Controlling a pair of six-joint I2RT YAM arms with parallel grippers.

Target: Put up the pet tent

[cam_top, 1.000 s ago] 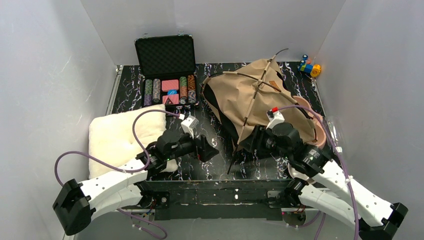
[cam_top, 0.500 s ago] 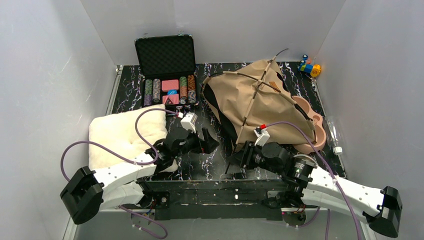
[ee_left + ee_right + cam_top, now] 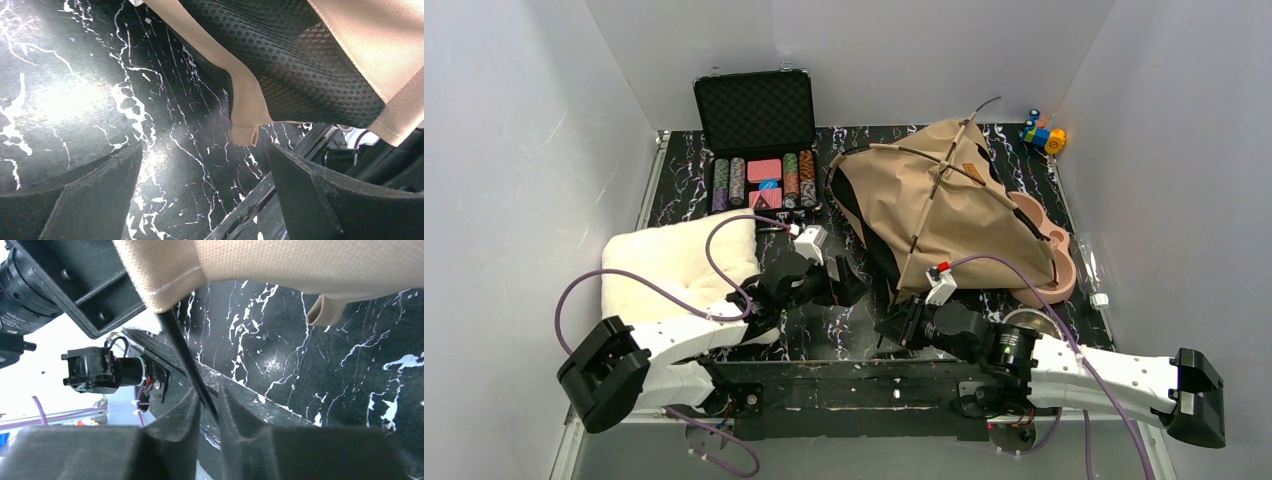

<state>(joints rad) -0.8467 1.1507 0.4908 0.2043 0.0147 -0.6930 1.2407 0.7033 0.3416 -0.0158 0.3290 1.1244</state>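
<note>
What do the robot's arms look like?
The left arm and right arm have white shells with chunky black joints. A purple cable loops along each. The left end effector and right end effector are black, each beside a small white box.

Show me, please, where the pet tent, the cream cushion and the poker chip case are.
pet tent (image 3: 969,215), top view, on its tan canvas side.
cream cushion (image 3: 654,275), top view, on its fluffy middle.
poker chip case (image 3: 754,110), top view, on the foam of its open lid.
</note>
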